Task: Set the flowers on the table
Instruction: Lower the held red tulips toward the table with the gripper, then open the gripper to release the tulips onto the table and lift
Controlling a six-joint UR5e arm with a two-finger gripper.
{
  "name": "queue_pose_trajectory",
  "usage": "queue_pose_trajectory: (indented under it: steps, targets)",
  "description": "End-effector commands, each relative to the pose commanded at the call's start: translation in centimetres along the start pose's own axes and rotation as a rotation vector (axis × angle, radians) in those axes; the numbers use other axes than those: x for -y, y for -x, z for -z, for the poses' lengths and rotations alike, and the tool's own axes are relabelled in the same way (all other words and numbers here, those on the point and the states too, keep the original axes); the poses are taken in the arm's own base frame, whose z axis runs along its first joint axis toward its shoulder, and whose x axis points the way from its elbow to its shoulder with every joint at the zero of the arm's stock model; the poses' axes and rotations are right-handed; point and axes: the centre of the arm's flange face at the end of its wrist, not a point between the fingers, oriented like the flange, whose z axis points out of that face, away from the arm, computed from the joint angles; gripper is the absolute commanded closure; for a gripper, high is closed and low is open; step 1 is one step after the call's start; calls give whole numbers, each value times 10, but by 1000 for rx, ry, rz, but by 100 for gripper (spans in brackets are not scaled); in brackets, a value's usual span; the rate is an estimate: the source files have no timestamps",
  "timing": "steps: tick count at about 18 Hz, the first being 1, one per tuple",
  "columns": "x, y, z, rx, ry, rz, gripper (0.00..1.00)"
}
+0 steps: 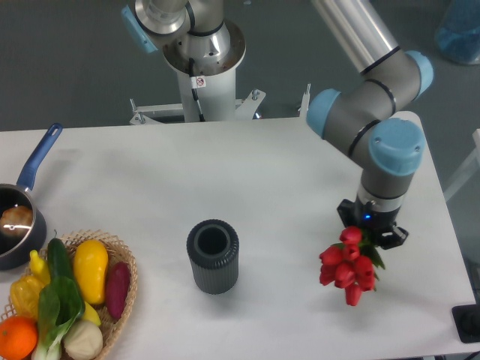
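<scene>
The flowers, a bunch of red tulip buds, hang at the right side of the white table, held up by my gripper. The buds point down and toward the camera; stems and most leaves are hidden under the gripper. The gripper's fingers are hidden behind its body and the buds, but it is shut on the stems. I cannot tell whether the buds touch the tabletop. A dark ribbed vase stands upright and empty at the table's front middle, well left of the flowers.
A wicker basket with colourful vegetables sits at the front left. A dark pan with a blue handle is at the left edge. The robot base stands behind the table. A black object sits at the front right corner.
</scene>
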Motion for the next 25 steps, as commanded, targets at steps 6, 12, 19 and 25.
queue_pose_trajectory:
  steps: [6,12,19,25]
  targets:
    - [3,-13,-22,-38,1,-9,69]
    - [5,-21,-33,-60,5,-13,0]
    - [-10,-4,-24,-29,-46,8,0]
    - [-16,8,-27,-34,-95,20,0]
